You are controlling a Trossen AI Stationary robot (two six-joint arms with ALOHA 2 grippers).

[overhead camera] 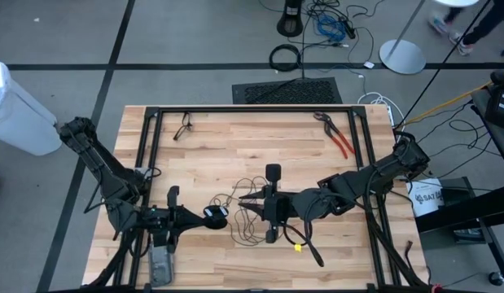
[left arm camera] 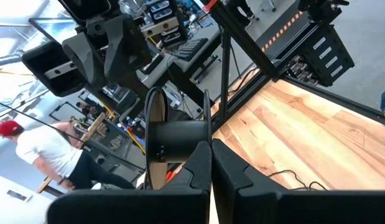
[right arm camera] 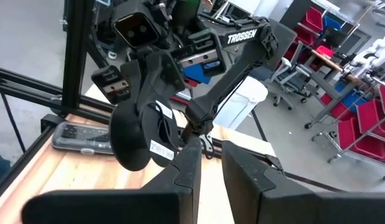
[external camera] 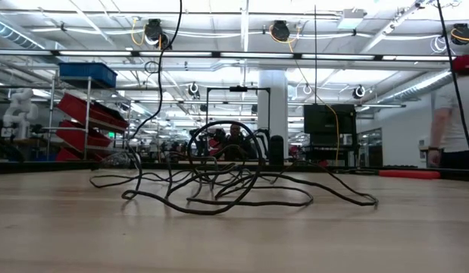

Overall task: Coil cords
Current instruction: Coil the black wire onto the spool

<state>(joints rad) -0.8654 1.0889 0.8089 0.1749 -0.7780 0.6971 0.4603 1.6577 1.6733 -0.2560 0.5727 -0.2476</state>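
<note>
The right gripper [right arm camera: 209, 163], just below the centre of the high view, has its jaws drawn down to a narrow slit, and there is nothing between its tips. Facing it from the left of the frame, the left gripper [left arm camera: 211, 163] is fully closed on a black reel [left arm camera: 178, 134], apparently by the thin rim. Most of the cord lies as a loose, looping tangle on the wooden table [overhead camera: 219, 146] at mid-frame, between and below the two grippers, and none of it appears wound on yet. To do this step well, I would keep the reel steady with its hub clear. The strand should be led onto the hub under light tension, feeding out slack bit by bit so that the loops on the table do not pull into a knot. Red-handled pliers [overhead camera: 337, 137] lie well apart at the upper right. "TROSSEN" [right arm camera: 242, 35] reads on the left arm. A white tub [overhead camera: 427, 198] off the table's right edge shows "SAT". The reel's white label [right arm camera: 161, 148] cannot be read.
</note>
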